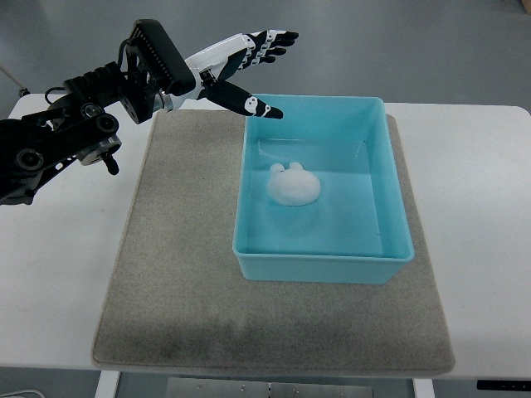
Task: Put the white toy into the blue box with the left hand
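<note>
The white toy lies on the floor of the blue box, toward its back left. My left hand is raised above the box's back left corner, fingers spread and holding nothing. Its arm comes in from the left edge over the white table. The hand is apart from the toy. The right arm does not show.
The blue box stands on a grey mat that covers the middle of a white table. Bare mat lies to the left of the box and in front of it. The grey floor shows beyond the table's far edge.
</note>
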Controlling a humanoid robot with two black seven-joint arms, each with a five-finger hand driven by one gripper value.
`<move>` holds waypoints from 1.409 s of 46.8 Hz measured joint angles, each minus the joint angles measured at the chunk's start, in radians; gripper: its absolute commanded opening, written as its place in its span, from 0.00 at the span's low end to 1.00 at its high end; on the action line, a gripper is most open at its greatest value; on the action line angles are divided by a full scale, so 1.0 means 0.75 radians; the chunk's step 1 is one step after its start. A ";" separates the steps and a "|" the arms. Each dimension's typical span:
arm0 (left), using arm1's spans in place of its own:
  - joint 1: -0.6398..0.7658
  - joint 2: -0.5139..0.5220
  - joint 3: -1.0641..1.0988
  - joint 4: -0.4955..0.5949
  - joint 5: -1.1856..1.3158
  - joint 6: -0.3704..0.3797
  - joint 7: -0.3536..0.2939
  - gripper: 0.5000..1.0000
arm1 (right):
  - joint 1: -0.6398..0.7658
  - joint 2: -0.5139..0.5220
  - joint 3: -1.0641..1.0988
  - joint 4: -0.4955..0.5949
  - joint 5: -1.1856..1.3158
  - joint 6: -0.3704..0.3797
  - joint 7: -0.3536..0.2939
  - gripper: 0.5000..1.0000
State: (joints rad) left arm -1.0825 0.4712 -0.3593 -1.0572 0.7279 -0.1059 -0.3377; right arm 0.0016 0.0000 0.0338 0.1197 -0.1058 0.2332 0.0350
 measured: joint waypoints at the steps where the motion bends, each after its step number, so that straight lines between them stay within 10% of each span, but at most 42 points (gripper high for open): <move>1: 0.001 0.008 0.000 0.010 -0.033 -0.002 0.000 1.00 | 0.000 0.000 0.000 0.000 0.000 0.000 0.000 0.87; 26: 0.075 0.057 -0.005 0.248 -0.729 -0.349 0.037 0.99 | 0.000 0.000 0.000 0.000 0.000 0.000 0.000 0.87; 40: 0.121 0.058 -0.004 0.490 -1.095 -0.652 0.230 0.99 | 0.000 0.000 0.000 0.000 0.000 0.000 0.000 0.87; 66: 0.199 0.055 -0.007 0.602 -1.434 -0.674 0.446 0.99 | 0.000 0.000 0.000 0.000 0.000 0.000 0.000 0.87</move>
State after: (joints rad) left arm -0.9335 0.5123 -0.3649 -0.6055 -0.3473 -0.6111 -0.0034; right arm 0.0015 0.0000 0.0337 0.1196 -0.1058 0.2332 0.0351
